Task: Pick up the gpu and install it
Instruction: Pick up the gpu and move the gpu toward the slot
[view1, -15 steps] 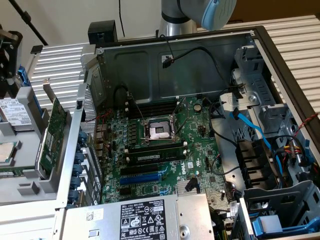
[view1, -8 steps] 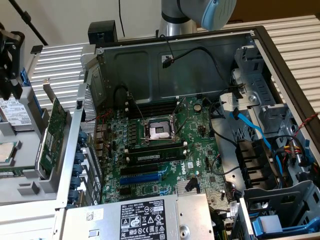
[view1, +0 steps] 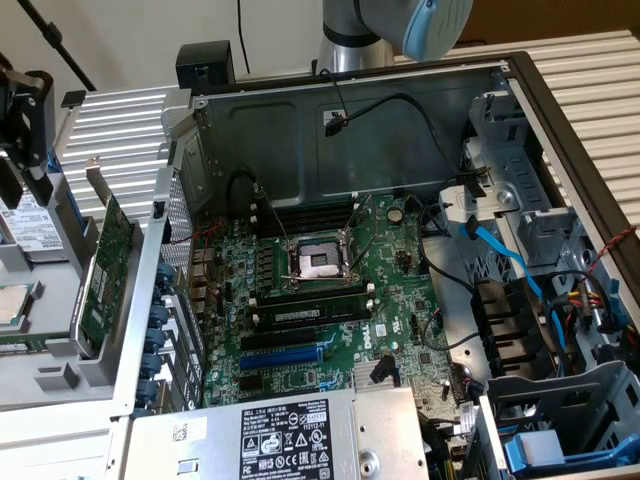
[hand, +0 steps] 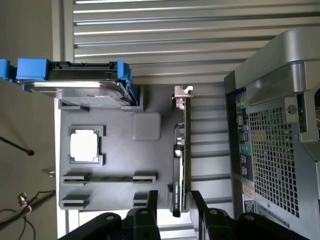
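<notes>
The gpu stands on its edge in a grey parts holder, its silver bracket at the far end. In the exterior view the gpu shows as a green card at the left, just outside the computer case. My gripper hovers over the near end of the card, one black finger on each side of it and not touching it. The jaws are open and hold nothing. The dark bulk at the exterior view's left edge looks like my gripper, above the holder.
The open case holds the green motherboard with a blue slot and several cables. Its perforated rear wall is close beside the holder. A hard drive in a blue carrier and a processor chip also sit in the holder.
</notes>
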